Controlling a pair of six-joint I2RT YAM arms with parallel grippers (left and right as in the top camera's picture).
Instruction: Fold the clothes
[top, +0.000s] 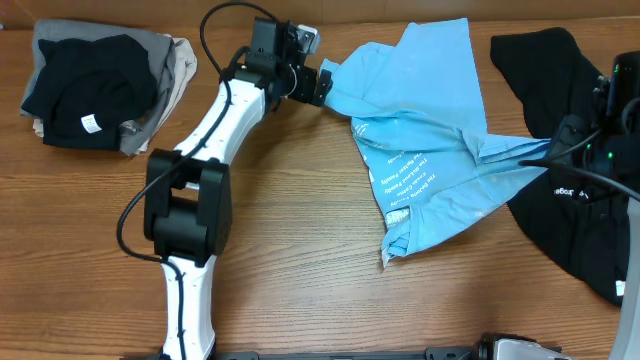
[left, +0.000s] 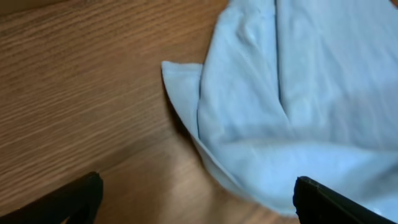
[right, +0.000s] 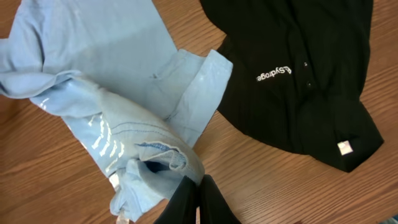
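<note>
Sky-blue T-shirt (top: 430, 130) lies crumpled, touching the black T-shirt (top: 570, 200). Right gripper (right: 199, 188), at the black T-shirt's edge, pinches a blue fold with jaws closed. Left gripper (top: 326, 84), well apart from the black T-shirt, has its jaws wide and holds nothing.

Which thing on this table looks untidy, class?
The light blue T-shirt lies crumpled and twisted in the middle, one corner drawn into a point toward the right. The black T-shirt at the right edge sprawls unfolded, unlike the folded pile far left.
</note>
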